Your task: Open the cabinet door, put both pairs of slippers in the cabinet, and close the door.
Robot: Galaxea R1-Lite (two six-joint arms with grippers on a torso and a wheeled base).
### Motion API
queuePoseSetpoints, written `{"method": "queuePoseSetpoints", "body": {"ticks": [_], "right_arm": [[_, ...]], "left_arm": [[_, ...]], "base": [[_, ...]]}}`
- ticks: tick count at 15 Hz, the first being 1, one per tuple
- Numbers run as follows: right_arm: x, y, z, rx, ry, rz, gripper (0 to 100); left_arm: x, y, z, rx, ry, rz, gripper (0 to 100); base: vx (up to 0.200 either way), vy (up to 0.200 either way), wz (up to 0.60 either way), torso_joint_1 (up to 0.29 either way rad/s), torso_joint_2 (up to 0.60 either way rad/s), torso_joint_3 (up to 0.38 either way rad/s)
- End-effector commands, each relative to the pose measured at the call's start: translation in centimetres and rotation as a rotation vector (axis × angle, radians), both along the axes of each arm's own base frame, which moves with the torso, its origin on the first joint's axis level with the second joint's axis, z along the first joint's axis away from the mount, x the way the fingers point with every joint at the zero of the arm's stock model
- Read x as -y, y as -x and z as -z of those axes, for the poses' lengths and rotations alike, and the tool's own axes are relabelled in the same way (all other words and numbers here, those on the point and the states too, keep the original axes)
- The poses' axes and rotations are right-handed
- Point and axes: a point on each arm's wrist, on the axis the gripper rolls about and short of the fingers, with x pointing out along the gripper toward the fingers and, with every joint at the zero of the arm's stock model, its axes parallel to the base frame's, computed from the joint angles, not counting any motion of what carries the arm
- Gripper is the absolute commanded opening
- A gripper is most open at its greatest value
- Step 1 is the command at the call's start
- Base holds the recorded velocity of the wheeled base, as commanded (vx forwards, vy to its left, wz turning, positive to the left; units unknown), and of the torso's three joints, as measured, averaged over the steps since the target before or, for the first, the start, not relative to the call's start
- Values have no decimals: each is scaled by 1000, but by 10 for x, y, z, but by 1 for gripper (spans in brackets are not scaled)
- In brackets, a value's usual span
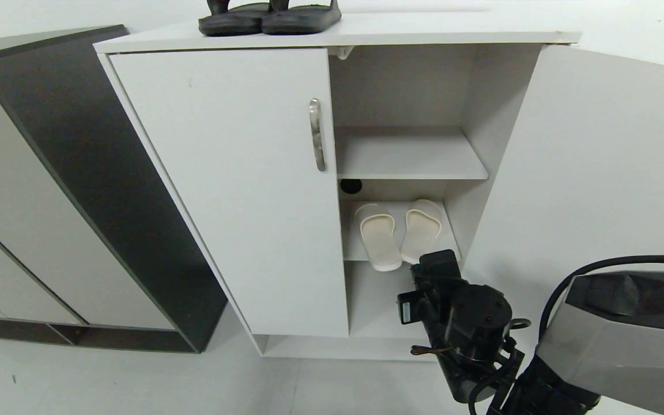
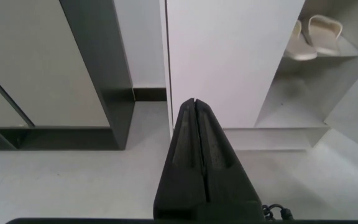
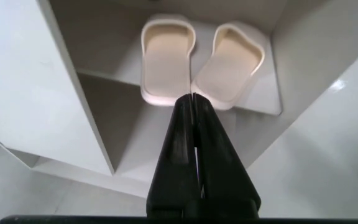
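Atop the cabinet (image 1: 424, 29) black slippers (image 1: 268, 20) sit cropped, perhaps a pair; both jaws closed

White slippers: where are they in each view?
Head: white slippers on the lower shelf, in the open right half.
Left wrist: far off, past the closed door, same shelf.
Right wrist: close, just beyond the shut right pincer.
Shared landmark: that shelf.
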Motion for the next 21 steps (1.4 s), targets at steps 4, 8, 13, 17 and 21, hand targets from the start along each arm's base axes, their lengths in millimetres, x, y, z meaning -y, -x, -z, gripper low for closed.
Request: {"method": "queuePoseSetpoints", "body": {"ticks": [4,8,13,17,21], "right_arm": [[7,10,-8,0,0,-26,0],[11,9,-6,-8,6,-30,0],[12,7,-7,-7,-16,-51,0],[17,3,-4,-13,-10,-40,0],[19,1,-2,-19,-1,-31,0]], "left_arm": [[0,0,0,-1,0,-1,0],[0,0,0,-1,0,-2,0],[0,0,0,-1,-1,-2,0],[0,0,0,-1,-1,-1,0],[0,0,0,-1,-1,1,0]], "base": [[0,0,0,-1,5,206],[0,0,0,5,1,200],[0,0,0,1,2,50],[0,100,0,0,5,4],[0,200,0,6,4,5]]}}
